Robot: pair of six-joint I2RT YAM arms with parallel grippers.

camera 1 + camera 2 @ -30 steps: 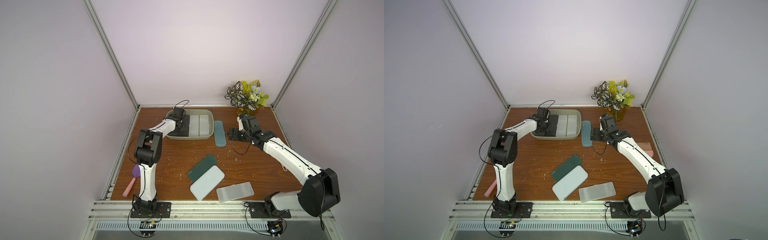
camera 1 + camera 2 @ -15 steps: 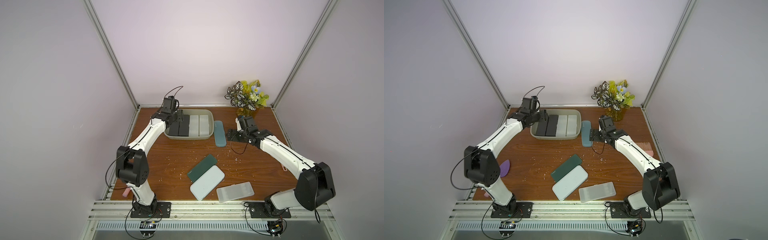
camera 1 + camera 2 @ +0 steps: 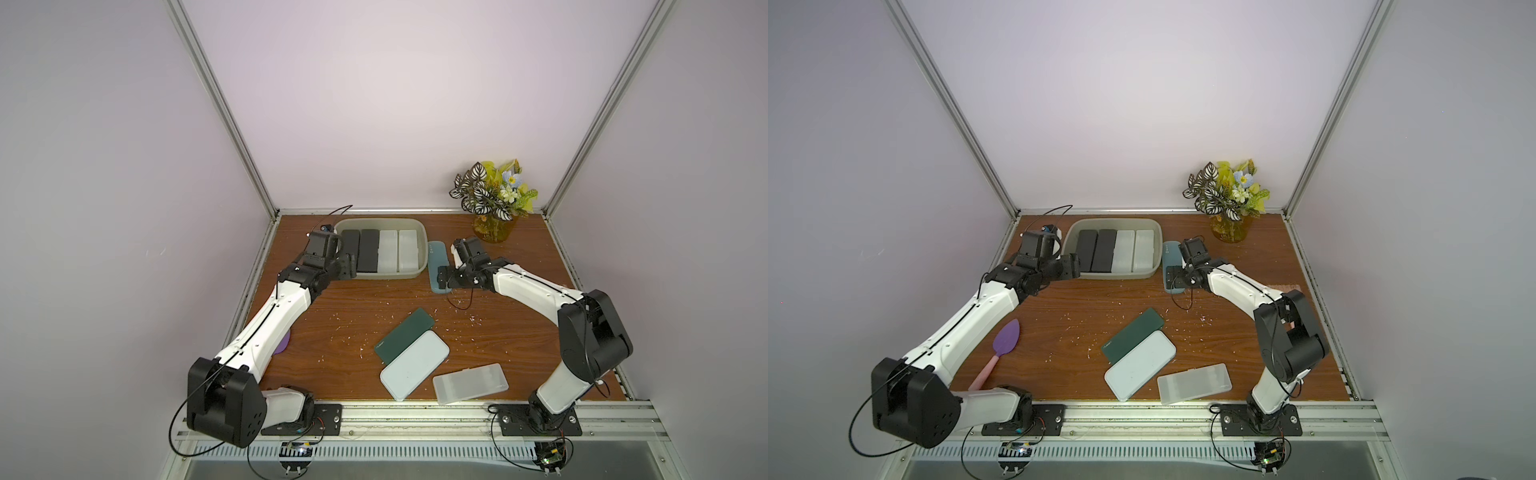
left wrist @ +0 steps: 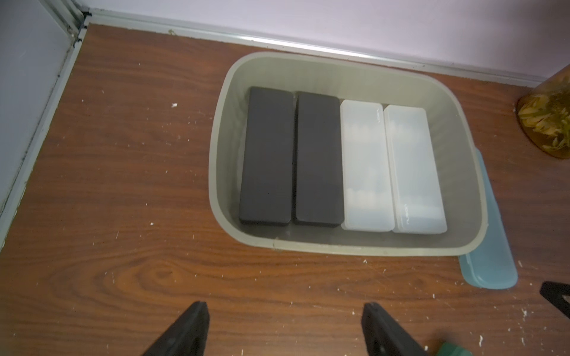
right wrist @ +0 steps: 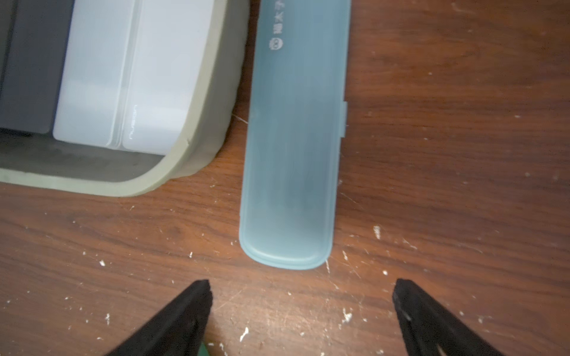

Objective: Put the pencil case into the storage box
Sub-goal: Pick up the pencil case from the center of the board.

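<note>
Pickup step, I'd say: right gripper [image 5: 302, 286], spread wide, faces the blue pencil case [image 3: 436, 253] right of the storage box [image 3: 424, 249]; must straddle and pinch it; left gripper [image 4: 284, 305] apart too.

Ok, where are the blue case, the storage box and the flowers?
blue case [image 5: 293, 138]: right wrist view, middle of its lid.
storage box [image 4: 223, 154]: left wrist view, bare side wall.
flowers [image 3: 492, 193]: in a top view, middle of the bunch.
</note>
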